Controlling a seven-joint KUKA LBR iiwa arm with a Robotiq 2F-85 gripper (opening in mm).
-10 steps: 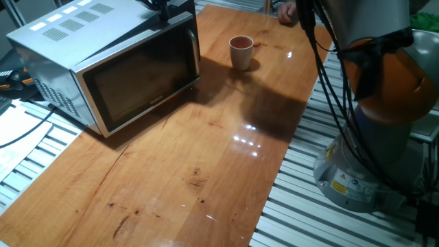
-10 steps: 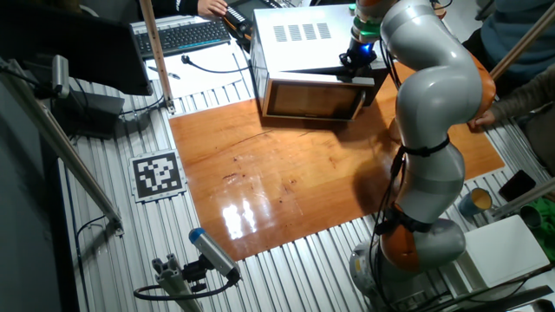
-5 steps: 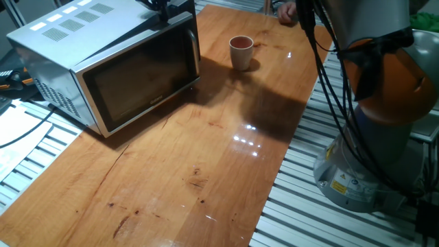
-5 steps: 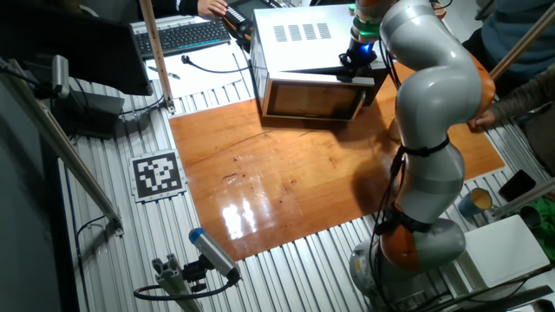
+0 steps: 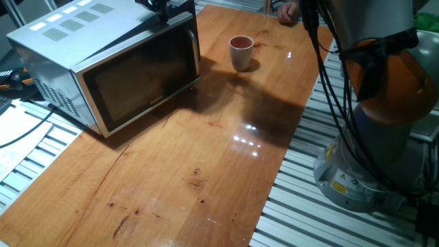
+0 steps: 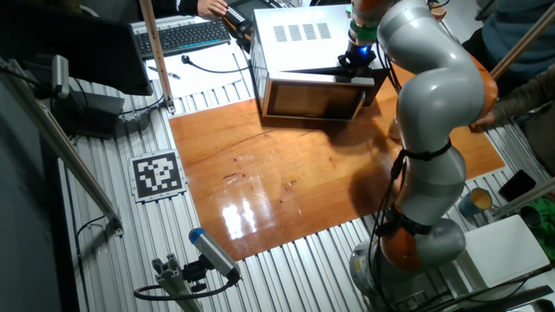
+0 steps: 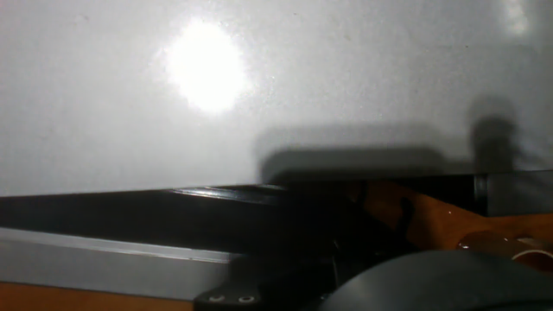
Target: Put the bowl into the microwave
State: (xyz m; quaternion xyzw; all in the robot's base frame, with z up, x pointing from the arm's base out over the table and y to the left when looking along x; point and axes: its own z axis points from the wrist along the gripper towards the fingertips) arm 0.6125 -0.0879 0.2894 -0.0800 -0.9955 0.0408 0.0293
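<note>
The microwave (image 5: 103,58) stands at the back left of the wooden table, its dark glass door slightly open. Its silver top (image 7: 259,86) fills the hand view. The bowl (image 5: 241,51), cream outside and reddish inside, stands upright on the wood to the right of the microwave, apart from it. My gripper (image 5: 163,8) hovers at the microwave's top front corner on the handle side, also seen as the gripper (image 6: 355,62) from the other side. Its dark fingers (image 7: 285,276) are blurred, so their opening is unclear. In the other fixed view my arm hides the bowl.
The robot's base (image 5: 363,171) stands on the slatted metal bench right of the wooden board (image 5: 206,158). A person's hand (image 5: 288,10) rests at the far table edge. A keyboard (image 6: 182,35) lies on the far side, and a marker tag (image 6: 157,173) on the metal bench left of the board.
The arm has stayed still near the microwave's top corner. The bowl and the microwave have not moved, and the door stays slightly open.
</note>
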